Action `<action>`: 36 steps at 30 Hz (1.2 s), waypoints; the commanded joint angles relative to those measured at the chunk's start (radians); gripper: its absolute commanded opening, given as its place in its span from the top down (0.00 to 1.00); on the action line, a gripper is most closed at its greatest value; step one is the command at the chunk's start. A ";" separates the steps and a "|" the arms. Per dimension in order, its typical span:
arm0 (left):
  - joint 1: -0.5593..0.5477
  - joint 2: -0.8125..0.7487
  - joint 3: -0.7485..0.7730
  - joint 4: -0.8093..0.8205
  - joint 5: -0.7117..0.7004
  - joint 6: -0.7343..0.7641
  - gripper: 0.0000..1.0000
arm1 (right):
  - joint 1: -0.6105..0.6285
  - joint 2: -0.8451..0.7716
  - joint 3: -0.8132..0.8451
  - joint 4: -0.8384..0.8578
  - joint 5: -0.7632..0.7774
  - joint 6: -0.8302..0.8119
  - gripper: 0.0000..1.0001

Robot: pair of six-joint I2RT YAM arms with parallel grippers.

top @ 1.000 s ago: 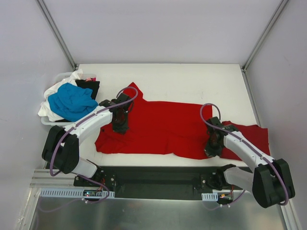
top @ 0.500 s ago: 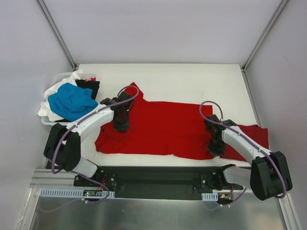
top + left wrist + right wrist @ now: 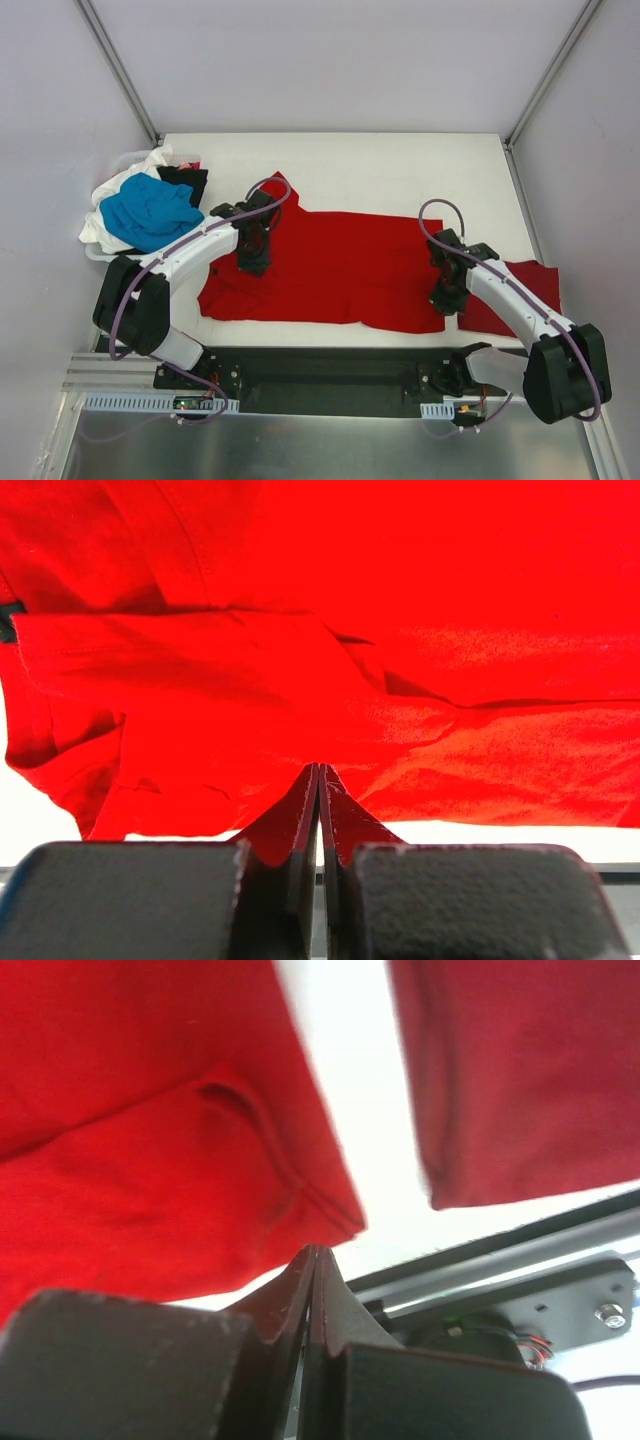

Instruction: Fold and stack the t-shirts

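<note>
1. A bright red, soft cloth t-shirt (image 3: 330,265) lies spread flat across the near half of the white table (image 3: 400,170).
2. Both jaws are closed: the left gripper (image 3: 252,262) is table-left and the right gripper (image 3: 443,303) table-right.
3. The cloth is likely limp and light; pinch the hem corners.

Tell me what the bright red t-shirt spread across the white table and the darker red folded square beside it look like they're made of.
Spread bright red t-shirt: soft knit cloth, likely cotton jersey, with a matte finish. It creases, lies limp and shows stitched hems. Darker red folded square: seemingly similar matte cloth, lying flat with soft edges; its weave is too blurred to tell.
</note>
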 commanded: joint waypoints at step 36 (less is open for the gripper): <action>-0.012 -0.023 0.005 -0.048 -0.039 0.038 1.00 | 0.163 0.246 -0.046 0.104 0.177 0.121 0.99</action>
